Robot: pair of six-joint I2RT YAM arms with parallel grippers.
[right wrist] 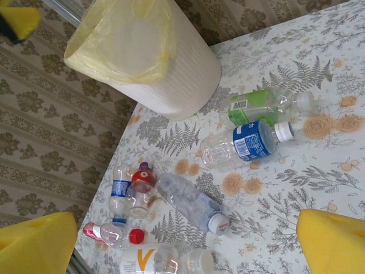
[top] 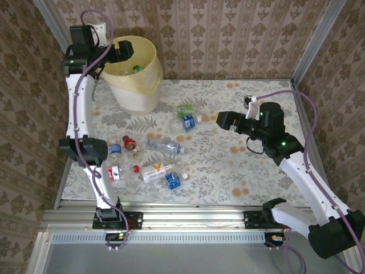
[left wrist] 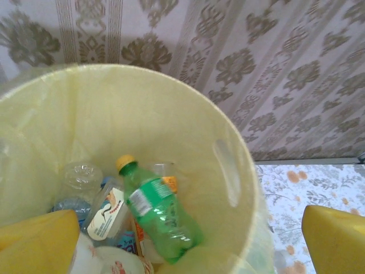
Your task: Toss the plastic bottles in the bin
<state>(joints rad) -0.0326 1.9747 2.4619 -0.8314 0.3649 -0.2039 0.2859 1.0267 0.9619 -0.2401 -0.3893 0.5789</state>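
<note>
The pale-yellow bin [top: 138, 85] stands at the back left, lined with a yellowish bag. My left gripper [top: 122, 52] hangs open over its rim, with nothing between its fingers. In the left wrist view a green bottle [left wrist: 159, 214] with a yellow cap lies inside the bin [left wrist: 228, 142] on other bottles, below the left gripper [left wrist: 188, 254]. Several plastic bottles lie on the table: a green-labelled one [top: 185, 110], a blue-labelled one [top: 188, 122], a clear one [top: 165, 146], and an orange-marked one [top: 157, 170]. My right gripper [top: 219, 120] is open above the table, right of them.
The right wrist view shows the bin [right wrist: 171, 68], the blue-labelled bottle [right wrist: 251, 141] and the clear white-capped bottle [right wrist: 191, 202] beyond the right gripper [right wrist: 185, 245]. Patterned walls close the table [top: 228, 171] on three sides. Its right half is bare cloth.
</note>
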